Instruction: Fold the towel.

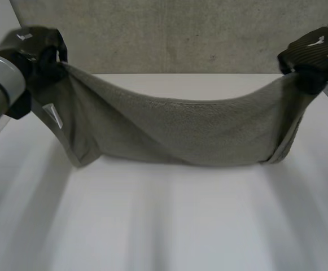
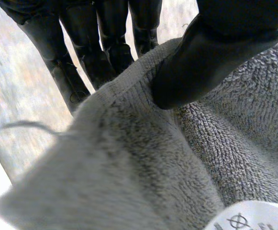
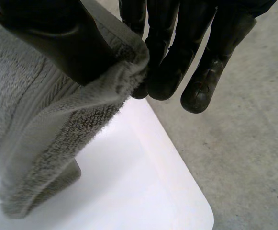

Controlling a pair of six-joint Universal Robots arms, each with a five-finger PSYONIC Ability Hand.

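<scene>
A grey-green towel (image 1: 180, 127) hangs in a sagging band between my two hands, its lower fold hanging above the white table (image 1: 164, 226). My left hand (image 1: 36, 51) holds the towel's left corner up, thumb (image 2: 201, 62) pressing the cloth (image 2: 143, 158) against the fingers (image 2: 81, 52). A white care label (image 2: 253, 218) shows near that corner. My right hand (image 1: 313, 53) grips the right corner, where the thumb (image 3: 57, 38) pinches the towel's edge (image 3: 57, 124) against the fingers (image 3: 177, 57).
A grey concrete wall (image 1: 180, 34) rises behind the table. In the right wrist view the table's rounded corner (image 3: 196, 211) lies below my hand, with grey floor (image 3: 253, 143) beyond it.
</scene>
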